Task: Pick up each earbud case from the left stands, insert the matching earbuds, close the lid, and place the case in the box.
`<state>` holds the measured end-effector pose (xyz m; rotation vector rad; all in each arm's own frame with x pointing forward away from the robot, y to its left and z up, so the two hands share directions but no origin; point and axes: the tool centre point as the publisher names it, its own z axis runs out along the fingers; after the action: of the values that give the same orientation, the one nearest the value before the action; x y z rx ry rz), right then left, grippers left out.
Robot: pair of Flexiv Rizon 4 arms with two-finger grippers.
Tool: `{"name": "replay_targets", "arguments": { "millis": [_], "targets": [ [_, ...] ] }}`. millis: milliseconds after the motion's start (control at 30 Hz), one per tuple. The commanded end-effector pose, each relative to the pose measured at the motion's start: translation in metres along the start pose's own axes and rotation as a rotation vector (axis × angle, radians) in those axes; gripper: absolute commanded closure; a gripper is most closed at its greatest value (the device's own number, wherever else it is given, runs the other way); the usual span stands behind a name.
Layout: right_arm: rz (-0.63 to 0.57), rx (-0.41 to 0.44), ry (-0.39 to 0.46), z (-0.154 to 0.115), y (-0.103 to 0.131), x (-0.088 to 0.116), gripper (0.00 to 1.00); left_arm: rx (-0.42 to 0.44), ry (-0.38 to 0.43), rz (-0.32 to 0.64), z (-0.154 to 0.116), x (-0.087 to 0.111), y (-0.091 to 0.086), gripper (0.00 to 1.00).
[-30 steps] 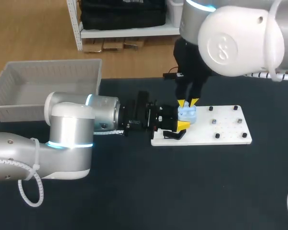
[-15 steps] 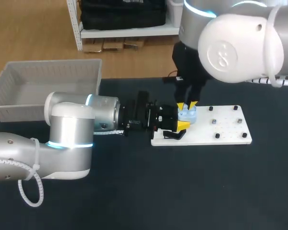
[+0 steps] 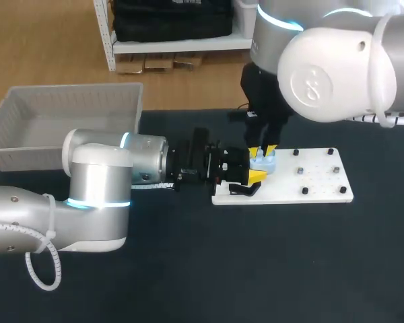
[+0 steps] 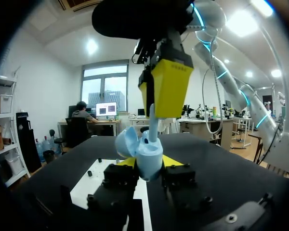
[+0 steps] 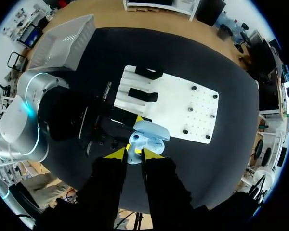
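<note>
A light blue earbud case [image 3: 264, 163] with its lid open is held just over the left end of the white board [image 3: 316, 185]; my left gripper [image 3: 254, 173] is shut on its sides. In the left wrist view the case [image 4: 149, 156] sits between the yellow tips of the left gripper [image 4: 148, 163]. My right gripper [image 3: 262, 149] points straight down over the case, shut on a light blue earbud [image 4: 154, 127] whose lower end is at the case's opening. The right wrist view shows the earbud [image 5: 133, 150] between the right gripper's [image 5: 131, 155] tips, above the case [image 5: 148, 139].
Two black stands [image 5: 144, 94] sit on the board's left part, and small black pegs [image 3: 304, 191] dot its right part. A grey basket [image 3: 67, 91] stands at the table's far left. Dark bare tabletop [image 3: 269, 262] lies in front of the board.
My right gripper has come down a little with the earbud, closer onto the open case. The left arm and the case have stayed put.
</note>
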<state>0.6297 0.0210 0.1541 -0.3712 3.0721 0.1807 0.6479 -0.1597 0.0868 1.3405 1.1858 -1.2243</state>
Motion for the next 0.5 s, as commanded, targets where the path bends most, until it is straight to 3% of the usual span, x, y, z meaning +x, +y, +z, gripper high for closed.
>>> {"name": "replay_targets", "arguments": {
  "millis": [33, 500],
  "targets": [
    [0.001, -0.001, -0.007, 0.0004, -0.002, 0.001, 1.0, -0.007, -0.001, 0.003, 0.0006, 0.0005, -0.0015, 1.0],
    [0.001, -0.009, -0.011, 0.0029, -0.0021, 0.0012, 1.0, -0.007, -0.001, 0.003, 0.0006, 0.0005, -0.0015, 1.0]
  ]
}}
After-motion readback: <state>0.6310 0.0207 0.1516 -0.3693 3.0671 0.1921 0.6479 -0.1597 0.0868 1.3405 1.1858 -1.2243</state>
